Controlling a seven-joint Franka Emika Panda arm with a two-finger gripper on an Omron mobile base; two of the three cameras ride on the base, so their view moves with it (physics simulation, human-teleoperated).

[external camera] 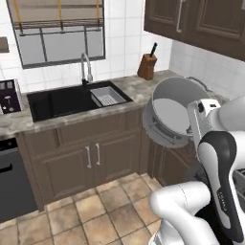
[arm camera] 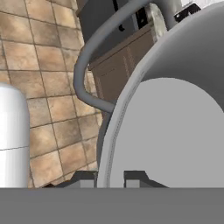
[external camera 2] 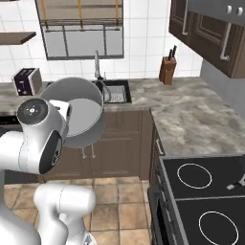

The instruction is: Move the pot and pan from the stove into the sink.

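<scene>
Light-grey metal is nearest the hand camera: the pot is carried roughly upright, its rim wall running between the two dark fingertips, so the gripper is pinched shut on the rim close to one loop handle. Held by the rim like this, the pot hangs tilted from one edge, its open mouth facing mostly up, which I judge leaves it free to swing if the arm turns sharply. In the left base view the pot is in mid-air above the tiled floor, in front of the corner cabinets and level with the counter edge; the right base view shows it well apart from the stove, on whose black glass top the pan's handle shows at the right edge of the frame, so the pan is still there. Farther on, the sink sits in the marbled counter, a rack taking up its right end and the faucet rising at its back edge. The left part of the basin looks the roomiest place to lower the pot, coming in over the front edge and staying clear of faucet and rack. The toaster and knife block stand off to either side of the route.
</scene>
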